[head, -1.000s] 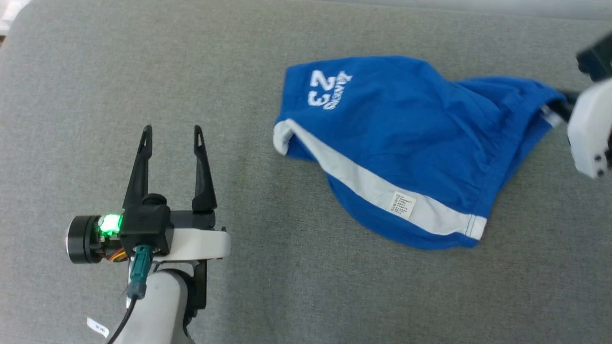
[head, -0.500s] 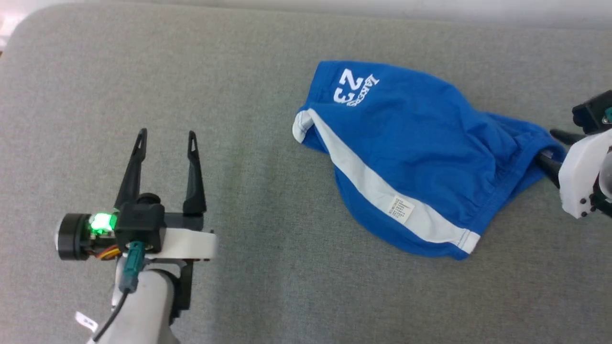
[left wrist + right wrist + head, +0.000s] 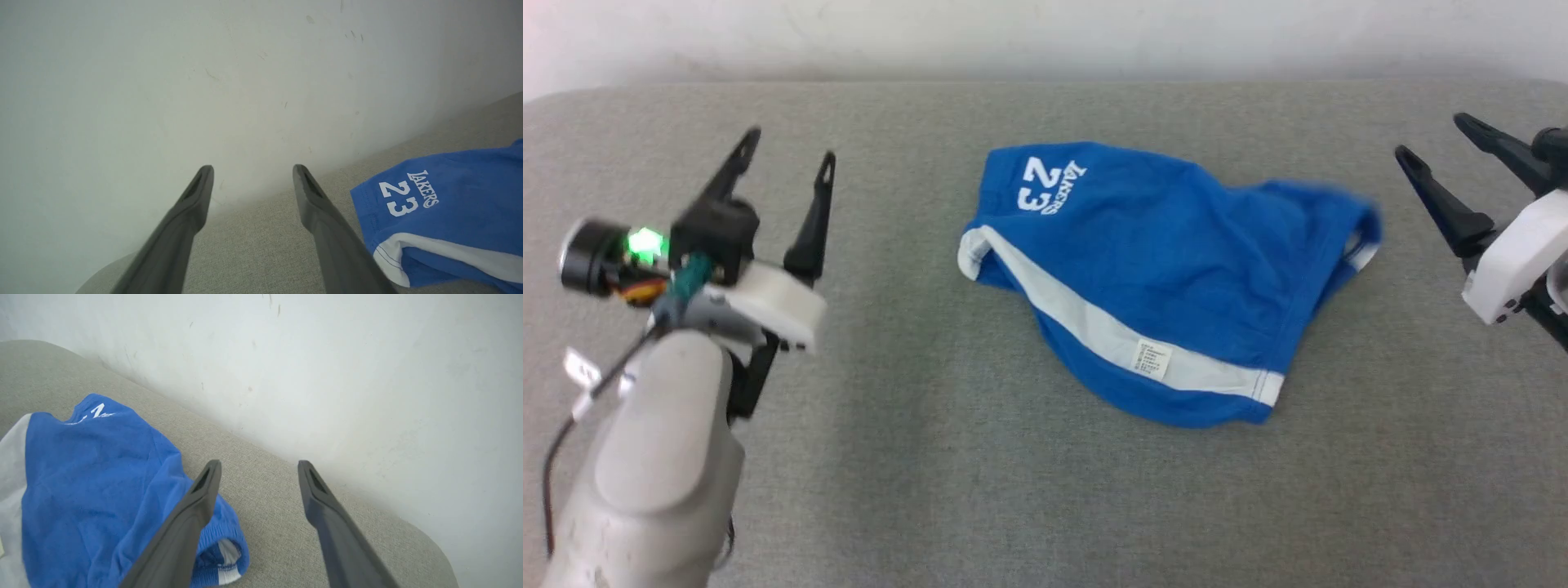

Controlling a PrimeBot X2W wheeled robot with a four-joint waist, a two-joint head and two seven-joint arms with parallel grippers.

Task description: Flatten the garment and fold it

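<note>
Royal-blue basketball shorts (image 3: 1168, 278), white side stripe, lie crumpled mid grey fabric worktop (image 3: 931, 457), waistband bunched right. Left gripper (image 3: 789, 147), right gripper (image 3: 1431, 137) flank cloth, apart from it, jaws released, empty: likely poised to take opposite ends, spread flat.

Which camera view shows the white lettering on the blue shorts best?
The left wrist view: the lettering sits nearly upright, large and readable as LAKERS 23. The head view shows the lettering whole but small and turned. The right wrist view catches a foreshortened sliver.
</note>
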